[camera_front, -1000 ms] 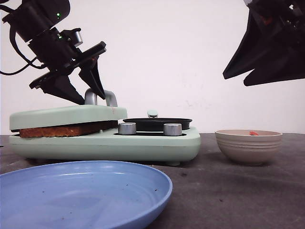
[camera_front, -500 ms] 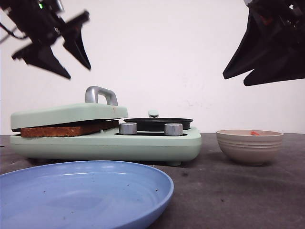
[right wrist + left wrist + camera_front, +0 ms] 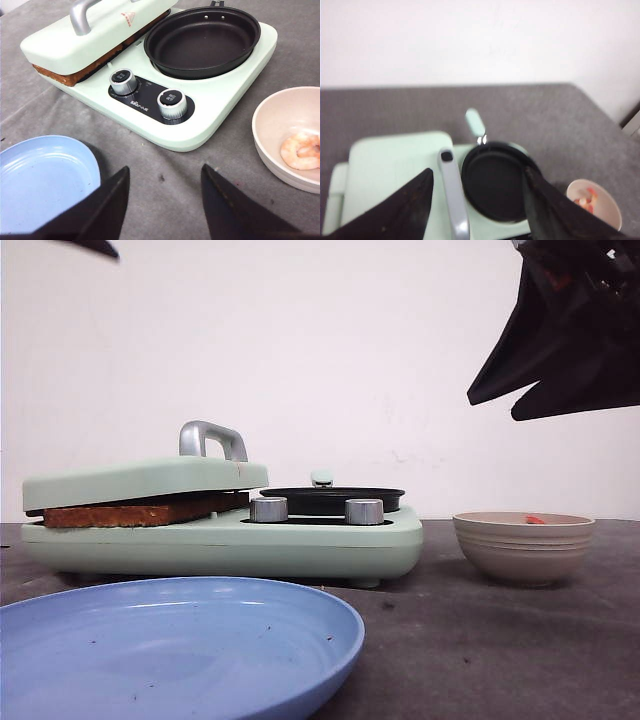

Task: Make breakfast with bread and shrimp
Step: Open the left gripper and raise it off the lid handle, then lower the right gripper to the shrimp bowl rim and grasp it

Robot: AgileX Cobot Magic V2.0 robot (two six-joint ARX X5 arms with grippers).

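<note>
My hands: black; left hand (image 3: 477, 210), right hand (image 3: 162, 210)
Breakfast maker (image 3: 300, 540): pale mint green, with a small reddish mark on its lid in my right wrist view
Lid handle (image 3: 210, 440): silver-grey metal
Knobs (image 3: 147, 92): silver with dark tops, set on a black panel with white lettering
Pan (image 3: 202, 40): black
Pan handle (image 3: 475, 122): mint green
Bread (image 3: 140, 512): golden-brown crust at the edge
Bowl (image 3: 523, 545): beige outside with faint ringed bands, creamy white inside
Shrimp (image 3: 301, 150): pale pink-orange
Plate (image 3: 170, 650): light blue, speckled with dark crumbs
Tabletop (image 3: 500, 650): dark grey, mottled
Wall (image 3: 350, 360): plain white
</note>
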